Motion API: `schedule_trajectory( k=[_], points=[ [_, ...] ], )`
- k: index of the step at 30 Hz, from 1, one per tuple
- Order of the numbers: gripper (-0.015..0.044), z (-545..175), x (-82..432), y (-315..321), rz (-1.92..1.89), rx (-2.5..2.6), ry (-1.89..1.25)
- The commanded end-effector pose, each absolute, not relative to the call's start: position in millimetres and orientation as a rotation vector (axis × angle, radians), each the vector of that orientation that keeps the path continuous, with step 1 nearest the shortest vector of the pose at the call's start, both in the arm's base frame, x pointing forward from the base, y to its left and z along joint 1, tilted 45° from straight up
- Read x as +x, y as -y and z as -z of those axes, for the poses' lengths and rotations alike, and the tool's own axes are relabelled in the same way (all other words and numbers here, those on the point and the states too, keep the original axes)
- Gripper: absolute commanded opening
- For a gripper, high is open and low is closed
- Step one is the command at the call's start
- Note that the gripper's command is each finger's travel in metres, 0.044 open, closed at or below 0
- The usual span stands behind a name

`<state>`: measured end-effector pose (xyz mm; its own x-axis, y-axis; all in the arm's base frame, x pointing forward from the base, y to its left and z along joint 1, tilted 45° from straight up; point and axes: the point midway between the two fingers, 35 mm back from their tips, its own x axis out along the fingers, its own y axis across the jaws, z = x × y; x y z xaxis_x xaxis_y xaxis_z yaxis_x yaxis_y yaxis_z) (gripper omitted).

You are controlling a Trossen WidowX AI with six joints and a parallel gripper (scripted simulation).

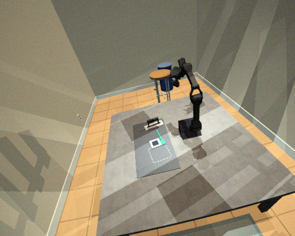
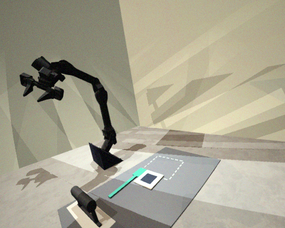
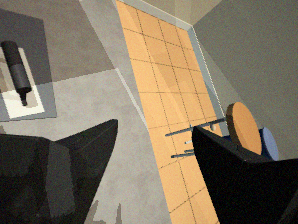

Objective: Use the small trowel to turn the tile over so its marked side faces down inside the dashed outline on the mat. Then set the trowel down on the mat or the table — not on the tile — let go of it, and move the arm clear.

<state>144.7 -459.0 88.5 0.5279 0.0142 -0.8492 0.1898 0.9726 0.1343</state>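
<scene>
The tile lies flat on the mat, its dark square mark facing up on a white face. It lies outside the dashed outline, just beside it. The small teal trowel lies on the mat, its blade along one edge of the tile; whether they touch is unclear. Its thin handle points toward the black-handled float. My gripper is open and empty, raised high above the table and well away from trowel and tile.
The float with a black handle and pale plate stands at one end of the mat. The arm's dark base stands beside the mat. A round stool and a blue bin stand beyond the table edge.
</scene>
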Motion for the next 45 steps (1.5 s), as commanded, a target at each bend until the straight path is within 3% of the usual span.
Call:
schedule_trajectory(
  k=[1, 12, 22, 28, 45],
  points=[
    [0.0270, -61, 192, 438, -0.023, 0.264, -1.033],
    [0.0270, 7, 297, 351, -0.367, 0.345, -1.140],
    [0.0270, 62, 358, 245, -0.680, 0.381, -1.284],
    [0.0270, 89, 375, 184, -0.838, 0.393, -1.376],
    [0.0270, 105, 377, 169, -0.838, 0.380, -1.399]
  ],
)
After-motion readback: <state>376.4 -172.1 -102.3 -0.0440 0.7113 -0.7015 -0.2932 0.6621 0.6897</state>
